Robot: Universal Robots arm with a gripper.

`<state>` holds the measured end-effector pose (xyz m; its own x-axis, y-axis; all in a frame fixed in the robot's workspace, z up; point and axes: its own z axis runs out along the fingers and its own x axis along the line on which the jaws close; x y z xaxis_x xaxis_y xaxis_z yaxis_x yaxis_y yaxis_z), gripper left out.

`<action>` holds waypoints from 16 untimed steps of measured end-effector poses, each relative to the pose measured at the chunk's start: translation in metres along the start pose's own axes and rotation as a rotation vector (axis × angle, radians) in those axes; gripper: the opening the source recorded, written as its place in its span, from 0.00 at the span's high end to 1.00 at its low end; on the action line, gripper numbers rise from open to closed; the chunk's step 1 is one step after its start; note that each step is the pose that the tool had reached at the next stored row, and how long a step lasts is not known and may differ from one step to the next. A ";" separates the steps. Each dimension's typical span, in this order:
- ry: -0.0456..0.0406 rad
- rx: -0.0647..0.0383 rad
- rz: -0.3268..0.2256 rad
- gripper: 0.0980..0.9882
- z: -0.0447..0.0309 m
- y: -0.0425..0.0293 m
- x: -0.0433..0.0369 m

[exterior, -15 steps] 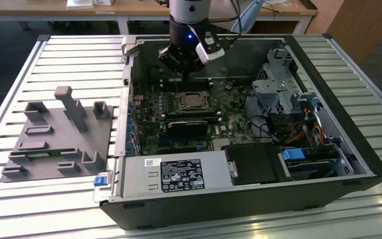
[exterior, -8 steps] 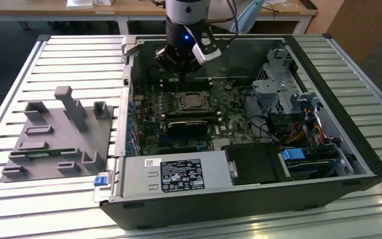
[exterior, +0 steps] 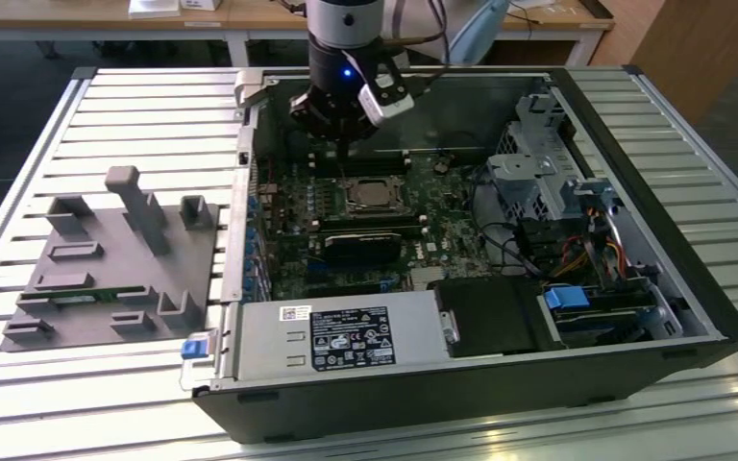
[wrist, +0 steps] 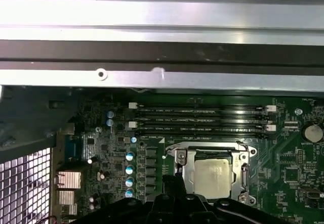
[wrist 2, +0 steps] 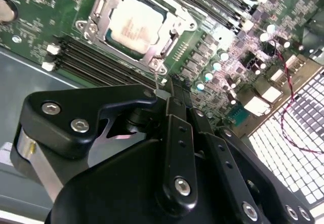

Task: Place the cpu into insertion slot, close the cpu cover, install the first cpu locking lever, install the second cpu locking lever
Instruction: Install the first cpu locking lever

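One cpu (wrist: 212, 176) sits in the single insertion slot (wrist: 205, 147). One cpu cover (wrist: 183, 159) lies flat around it. One gripper (wrist 2: 173, 85), fingers pressed together and empty, hovers just beside the slot.

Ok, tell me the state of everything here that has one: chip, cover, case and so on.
chip: seated in place, face up.
cover: shut down around the chip.
computer case: open, side panel off.
end effector: hovering above the circuit board, next to the chip.
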<state>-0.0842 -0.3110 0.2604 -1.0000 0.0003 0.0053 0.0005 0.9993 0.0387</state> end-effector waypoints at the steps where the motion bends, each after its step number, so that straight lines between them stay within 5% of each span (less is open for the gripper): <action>1: 0.0000 0.000 0.000 0.99 0.0004 0.0004 0.0017; 16: 0.0001 0.000 0.000 0.99 0.0043 0.0094 0.0166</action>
<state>-0.1008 -0.3014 0.2565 -1.0000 0.0003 0.0054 0.0005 0.9993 0.0385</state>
